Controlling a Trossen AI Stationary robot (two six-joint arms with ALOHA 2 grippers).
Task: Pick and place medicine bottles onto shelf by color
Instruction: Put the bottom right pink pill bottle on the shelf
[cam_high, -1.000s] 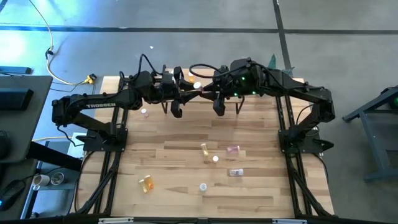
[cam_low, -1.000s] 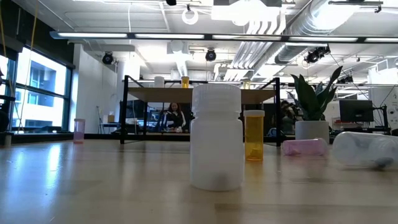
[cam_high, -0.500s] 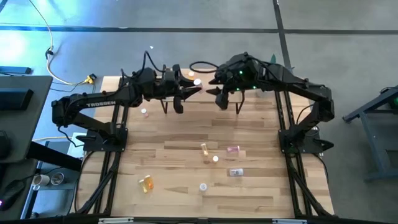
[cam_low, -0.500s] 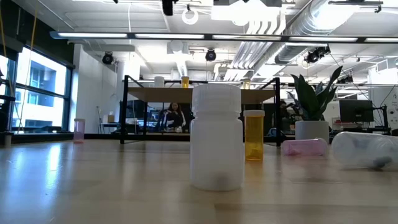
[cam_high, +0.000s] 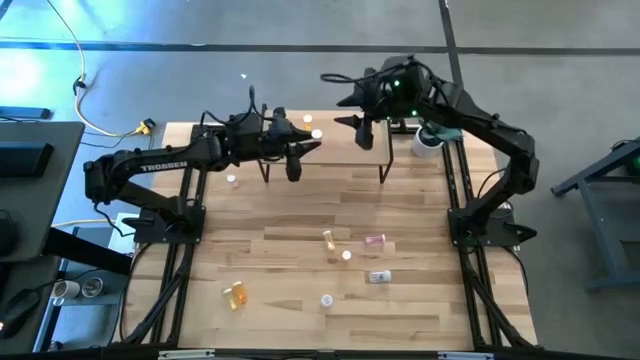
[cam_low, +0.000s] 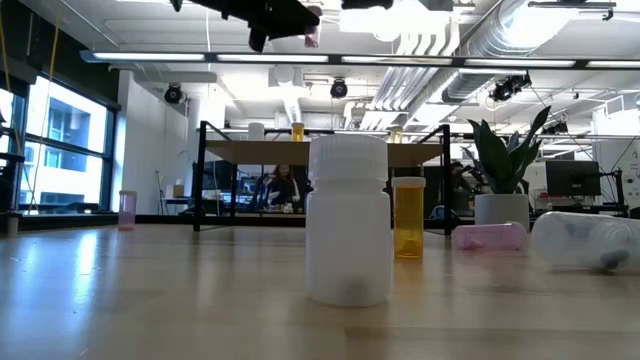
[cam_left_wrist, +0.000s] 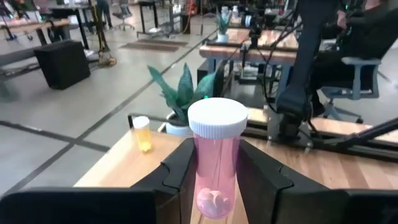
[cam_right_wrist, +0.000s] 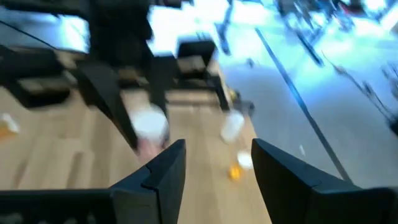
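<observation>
My left gripper (cam_high: 298, 152) is shut on a pink bottle with a white cap (cam_left_wrist: 217, 158), in the air over the left part of the shelf (cam_high: 340, 140). It also shows at the top of the low view (cam_low: 285, 18). The shelf stands on thin black legs at the table's far edge. Two orange bottles (cam_high: 303, 122) and a white one (cam_high: 317, 132) stand on it. My right gripper (cam_high: 358, 118) is open and empty above the shelf's far side. Several more bottles stand or lie on the table, among them an orange one (cam_high: 328, 240) and a pink one (cam_high: 374, 241). My left gripper pinches the pink bottle's body (cam_left_wrist: 214, 186) between its two fingers, below the white cap (cam_left_wrist: 217, 118). The fingers come about level from the table's left. The bottle stands upright in the hold, cap up, lifted clear of the shelf and the table.
A small pink bottle (cam_high: 232, 181) stands left of the shelf. An orange bottle (cam_high: 236, 294), a white one (cam_high: 326, 300) and a clear one (cam_high: 380, 277) are nearer the front. A potted plant (cam_high: 432, 135) stands at the far right corner. An orange bottle stands on the shelf's right part (cam_high: 365, 140).
My right gripper has drawn back from in front of the shelf toward the table's far edge. My left gripper has lowered the pink bottle over the shelf, and shows lower in the low view.
</observation>
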